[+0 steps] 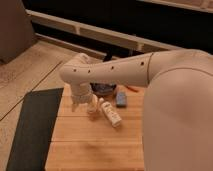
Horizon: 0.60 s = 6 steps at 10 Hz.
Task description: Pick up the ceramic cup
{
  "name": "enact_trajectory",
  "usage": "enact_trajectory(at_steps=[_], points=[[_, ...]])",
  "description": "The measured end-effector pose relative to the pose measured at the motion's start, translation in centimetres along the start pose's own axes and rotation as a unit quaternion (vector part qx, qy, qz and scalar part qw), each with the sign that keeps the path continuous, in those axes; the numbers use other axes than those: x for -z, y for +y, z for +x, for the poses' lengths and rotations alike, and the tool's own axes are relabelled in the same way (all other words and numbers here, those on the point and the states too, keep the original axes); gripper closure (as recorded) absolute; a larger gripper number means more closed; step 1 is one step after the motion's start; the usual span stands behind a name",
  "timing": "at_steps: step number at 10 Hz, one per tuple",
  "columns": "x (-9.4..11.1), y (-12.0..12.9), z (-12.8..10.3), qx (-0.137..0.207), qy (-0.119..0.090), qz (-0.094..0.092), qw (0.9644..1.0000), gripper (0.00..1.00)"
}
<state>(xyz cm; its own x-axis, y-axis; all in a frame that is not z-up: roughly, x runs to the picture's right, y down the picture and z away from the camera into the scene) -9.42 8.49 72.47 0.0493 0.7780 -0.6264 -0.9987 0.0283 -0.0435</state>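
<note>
The ceramic cup (93, 104) is small and cream-white. It stands on the wooden table (95, 145) near the table's far left part. My gripper (80, 104) hangs down from the white arm (115, 72) and hovers above and slightly left of the cup. The wrist hides part of the cup.
A longer cream bottle with a label (111, 113) lies just right of the cup. A dark bowl (103, 89) sits behind it, a blue object (121, 99) to the right and a small orange item (131, 89) further back. A dark mat (30, 125) lies left of the table.
</note>
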Motion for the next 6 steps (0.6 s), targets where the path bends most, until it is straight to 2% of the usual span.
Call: enact_trajectory(at_steps=[1, 2, 3, 5, 6], points=[[0.3, -0.8, -1.6, -0.002, -0.019, -0.004, 0.9998, 0.35], [0.5, -1.0, -2.4, -0.002, -0.028, -0.01, 0.9996, 0.35], [1.1, -1.7, -4.1, 0.0, -0.053, -0.023, 0.9983, 0.35], [1.5, -2.6, -5.7, 0.006, -0.075, -0.034, 0.9966, 0.35], [1.0, -3.4, -6.6, 0.011, -0.077, -0.041, 0.9962, 0.35]])
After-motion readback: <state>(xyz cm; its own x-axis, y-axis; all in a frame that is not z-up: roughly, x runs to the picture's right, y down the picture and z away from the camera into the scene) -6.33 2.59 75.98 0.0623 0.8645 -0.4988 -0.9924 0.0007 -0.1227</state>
